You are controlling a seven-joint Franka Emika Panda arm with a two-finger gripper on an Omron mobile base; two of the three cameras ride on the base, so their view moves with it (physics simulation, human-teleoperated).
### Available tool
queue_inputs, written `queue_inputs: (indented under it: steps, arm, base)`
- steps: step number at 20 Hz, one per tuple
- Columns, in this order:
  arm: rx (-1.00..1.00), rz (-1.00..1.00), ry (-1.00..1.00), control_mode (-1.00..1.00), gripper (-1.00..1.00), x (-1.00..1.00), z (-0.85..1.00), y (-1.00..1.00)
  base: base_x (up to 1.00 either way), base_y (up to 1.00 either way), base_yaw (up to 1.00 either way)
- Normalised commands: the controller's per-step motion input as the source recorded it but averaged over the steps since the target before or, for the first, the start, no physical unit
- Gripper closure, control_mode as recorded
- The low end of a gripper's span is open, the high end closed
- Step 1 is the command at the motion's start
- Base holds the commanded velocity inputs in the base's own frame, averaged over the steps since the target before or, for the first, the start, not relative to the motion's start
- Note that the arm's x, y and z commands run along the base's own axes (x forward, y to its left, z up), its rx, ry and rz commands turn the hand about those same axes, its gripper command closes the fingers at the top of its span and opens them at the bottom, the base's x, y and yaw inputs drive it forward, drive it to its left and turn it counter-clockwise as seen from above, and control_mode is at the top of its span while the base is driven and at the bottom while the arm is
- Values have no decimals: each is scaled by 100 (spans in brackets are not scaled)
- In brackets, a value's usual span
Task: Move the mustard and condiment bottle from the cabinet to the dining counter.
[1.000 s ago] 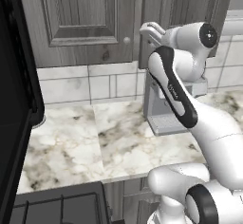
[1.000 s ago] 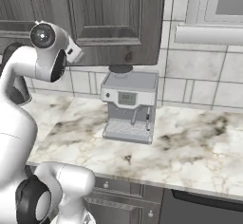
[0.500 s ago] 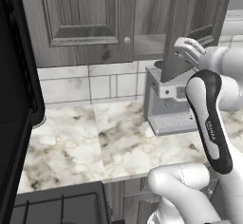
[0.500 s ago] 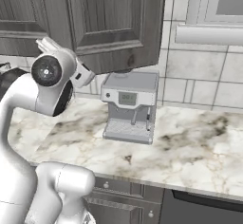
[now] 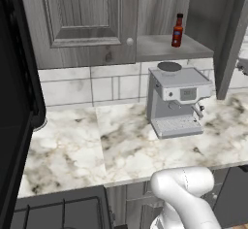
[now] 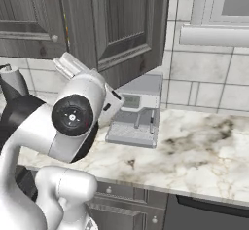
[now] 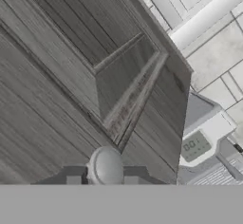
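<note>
With the cabinet [image 5: 227, 34] door open, the condiment bottle [image 5: 178, 30] waits on its shelf, nothing delivered; the end effector [image 7: 107, 176] flanks the door knob [image 7: 106, 166], grip unclear.

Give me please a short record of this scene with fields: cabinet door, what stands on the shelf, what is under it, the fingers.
cabinet door: the right door of the cabinet stands open
shelf: the condiment bottle stands upright on the grey shelf
below shelf: a coffee machine on the marble worktop
fingers: in the hand view the fingers stand on either side of the door's round knob; whether they clamp it cannot be told
</note>
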Motion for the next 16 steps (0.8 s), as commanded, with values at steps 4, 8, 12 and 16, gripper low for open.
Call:
queue_inputs:
  steps: [4,8,12,16]
  arm:
    - [-3,1,8,-100,100,-91,-10,-93]
    - [-2,1,8,-100,100,-51,-19,-65]
    - [0,0,3,-100,100,-11,-11,-15]
    - [0,-3,5,-100,100,-23,0,24]
  base:
    - [0,0,0]
    - [0,0,0]
    - [0,0,0]
    - [0,0,0]
